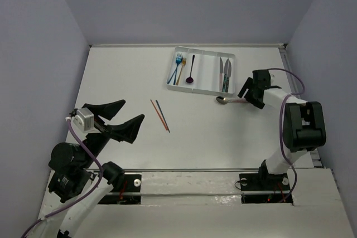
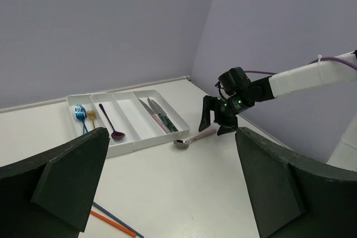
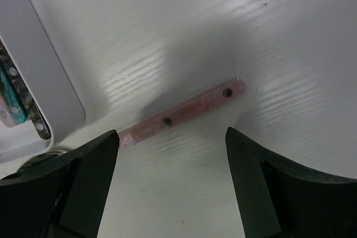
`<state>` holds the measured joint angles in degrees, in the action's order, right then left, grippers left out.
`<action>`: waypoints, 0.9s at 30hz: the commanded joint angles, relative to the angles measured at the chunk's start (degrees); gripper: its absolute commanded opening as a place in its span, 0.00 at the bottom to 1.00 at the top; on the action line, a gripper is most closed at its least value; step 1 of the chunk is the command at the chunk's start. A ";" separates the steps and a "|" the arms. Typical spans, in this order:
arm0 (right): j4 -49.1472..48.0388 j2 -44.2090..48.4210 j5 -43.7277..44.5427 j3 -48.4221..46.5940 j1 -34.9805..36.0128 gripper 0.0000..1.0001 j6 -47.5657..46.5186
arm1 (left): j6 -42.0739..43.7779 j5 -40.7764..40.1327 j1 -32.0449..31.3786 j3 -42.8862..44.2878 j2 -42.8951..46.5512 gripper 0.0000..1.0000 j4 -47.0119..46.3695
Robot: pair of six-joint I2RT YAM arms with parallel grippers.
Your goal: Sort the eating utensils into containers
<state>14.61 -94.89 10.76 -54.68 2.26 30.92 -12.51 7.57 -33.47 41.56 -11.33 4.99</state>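
Nearest the bases, the left gripper [image 1: 134,110] hangs over the desk [image 1: 128,71] with its jaws wide apart and nothing between them. Just beyond it the red and teal chopsticks [image 1: 160,114] lie side by side on the bare surface, outside any compartment.

Farther out, on the right, we find the pink-handled silver spoon [image 1: 230,100] flat on the desk just beside the near wall of the white tray [image 1: 207,73], its bowl pointing left. The right gripper [image 3: 172,135] is low over it, jaws apart, one finger on each side of the handle and not closed on it.

We judge the spoon light and stiff. It is thin enough to sit nearly flush with the desk, and its polished handle is probably slippery. The best hold seems to be across the narrow width of the handle, between its two rivets. The metal bowl may tip the spoon downward once it is lifted.

Farthest away, the tray holds the blue fork [image 1: 177,66] and gold fork [image 1: 181,61] together, the purple spoon [image 1: 191,71] alone, and the silver knives [image 1: 225,73] in the right compartment.
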 commanded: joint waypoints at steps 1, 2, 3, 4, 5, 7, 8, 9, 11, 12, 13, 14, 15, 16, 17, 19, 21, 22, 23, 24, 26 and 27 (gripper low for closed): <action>-0.38 -2.13 0.84 -3.59 -0.24 0.83 0.72 | 0.47 1.30 -0.45 0.54 0.26 0.99 -3.06; -0.37 -2.49 0.92 -3.68 -0.24 0.83 0.72 | 0.47 1.30 -0.45 0.54 0.26 0.99 -3.06; -0.37 -2.75 0.92 -3.68 -0.24 0.81 0.55 | 0.39 1.13 -0.45 0.54 0.17 0.99 -3.06; 0.15 -3.28 1.10 -3.68 -0.24 0.80 0.37 | 0.38 1.21 -0.45 0.54 0.08 0.99 -3.06; 0.59 -3.63 1.27 -3.95 -0.24 0.74 0.29 | 0.47 1.13 -0.45 0.54 0.08 0.99 -3.06; 1.47 -4.07 1.01 -4.38 -0.24 0.71 0.02 | 0.47 1.04 -0.45 0.54 0.00 0.99 -3.06; 2.08 -4.77 0.84 -5.08 -0.24 0.70 -0.85 | 0.56 0.87 -0.45 0.63 -0.01 0.99 -2.97; 2.78 -5.12 1.36 -5.61 -0.24 0.69 -1.21 | 0.56 0.78 -0.45 0.63 0.08 0.99 -2.89; 4.28 -5.92 1.80 -6.40 -0.24 0.67 -2.52 | 0.56 0.69 -0.45 0.71 0.17 0.99 -2.80; 4.89 -6.44 1.89 -6.84 -0.24 0.59 -3.05 | 0.47 0.69 -0.45 0.63 0.17 0.99 -2.80; 5.42 -7.06 2.59 -7.28 -0.24 0.55 -4.01 | 0.56 0.78 -0.45 0.71 0.08 0.99 -2.80; 5.86 -7.24 2.68 -7.29 -0.24 0.51 -4.54 | 0.47 0.69 -0.45 0.63 0.17 0.99 -2.80; 6.13 -7.24 2.86 -7.11 -0.24 0.48 -4.98 | 0.47 0.69 -0.45 0.63 0.17 0.99 -2.80; 6.22 -6.89 3.21 -6.59 -0.24 0.44 -5.95 | 0.56 0.60 -0.45 0.63 0.17 0.99 -2.80; 6.04 -6.62 3.04 -6.15 -0.24 0.39 -6.56 | 0.56 0.60 -0.45 0.71 0.17 0.99 -2.80; 5.96 -5.57 2.51 -5.27 -0.24 0.36 -7.97 | 0.56 0.51 0.08 0.71 0.17 0.99 -2.80; 6.31 -4.87 2.33 -4.39 -0.24 0.31 -8.50 | 0.56 0.69 0.08 0.71 -0.09 0.99 -2.88; 6.22 -4.34 2.33 -3.87 -0.24 0.31 -8.59 | 0.47 0.69 0.08 0.71 -0.09 0.99 -2.80; 5.96 -3.29 1.64 -2.99 -0.24 0.31 -8.59 | 0.47 0.69 0.08 0.63 -0.27 0.99 -2.80; 5.87 -2.85 1.11 -2.63 -0.24 0.31 -8.68 | 0.39 0.69 0.08 0.63 -0.36 0.99 -2.80; 6.30 -2.32 0.14 -2.19 -0.24 0.39 -8.94 | 0.47 0.60 0.08 0.63 -0.44 0.99 -2.88; 6.92 -2.14 0.31 -2.45 0.28 0.50 -9.12 | 0.47 0.60 0.08 0.63 -0.44 0.99 -2.80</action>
<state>18.46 -99.55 12.29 -58.35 2.26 23.77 -12.49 7.86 -33.65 41.58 -11.38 4.99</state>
